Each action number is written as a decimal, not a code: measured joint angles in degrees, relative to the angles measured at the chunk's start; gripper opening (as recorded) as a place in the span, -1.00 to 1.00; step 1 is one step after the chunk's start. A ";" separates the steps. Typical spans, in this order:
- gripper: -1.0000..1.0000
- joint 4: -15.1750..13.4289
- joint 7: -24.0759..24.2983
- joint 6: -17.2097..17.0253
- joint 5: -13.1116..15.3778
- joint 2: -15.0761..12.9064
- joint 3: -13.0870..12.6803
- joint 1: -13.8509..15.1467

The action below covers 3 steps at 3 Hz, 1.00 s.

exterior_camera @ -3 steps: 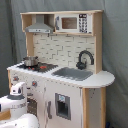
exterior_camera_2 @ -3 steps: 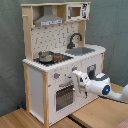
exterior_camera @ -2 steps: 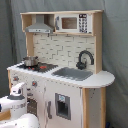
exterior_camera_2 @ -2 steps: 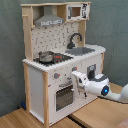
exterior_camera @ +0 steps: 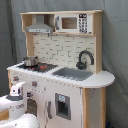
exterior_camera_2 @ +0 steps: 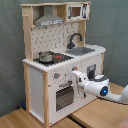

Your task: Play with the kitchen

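Kitchen upright, hand at oven front

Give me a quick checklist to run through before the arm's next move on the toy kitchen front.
1. Gripper at the kitchen front, near the oven door: ok.
2. Jaws open or shut: shut.
3. Oven door shut: ok, looks closed in the second exterior view.
4. Pot upright on the stove: ok.
5. Sink free of loose items: ok.
6. Contact with a knob or handle: yes, the oven door handle.
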<state>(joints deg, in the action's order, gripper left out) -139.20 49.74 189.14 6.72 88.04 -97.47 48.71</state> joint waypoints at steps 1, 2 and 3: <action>-1.00 0.09 0.03 -5.45 0.00 -0.05 -0.20 -2.64; -1.00 0.46 0.18 -10.75 0.00 -0.15 -0.42 -5.06; -1.00 1.47 0.40 -16.34 0.01 -0.61 -0.62 -6.69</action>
<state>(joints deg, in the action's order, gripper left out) -137.73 50.14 172.80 6.73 87.43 -98.10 42.02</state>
